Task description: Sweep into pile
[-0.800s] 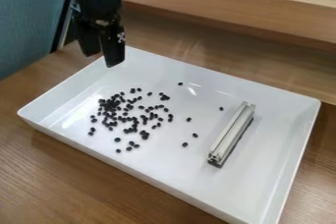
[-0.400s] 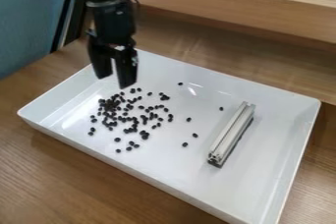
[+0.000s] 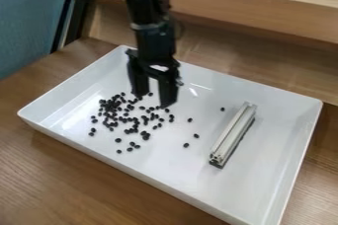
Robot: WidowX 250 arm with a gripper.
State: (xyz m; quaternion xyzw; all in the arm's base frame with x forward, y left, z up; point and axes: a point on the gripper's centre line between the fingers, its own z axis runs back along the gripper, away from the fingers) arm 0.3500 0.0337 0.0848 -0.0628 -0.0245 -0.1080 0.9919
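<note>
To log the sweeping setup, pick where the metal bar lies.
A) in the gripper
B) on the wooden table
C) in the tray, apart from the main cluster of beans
C: the metal bar lies inside the white tray, away from the clustered beans.

We see 1 white tray, black bits, 1 silver-grey bar, 1 black gripper, brown wood-grained table, blue panel

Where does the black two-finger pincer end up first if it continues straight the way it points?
Pointing down, the pincer would probably meet the small black beans or the floor of the white tray between them; its height is unclear.
</note>
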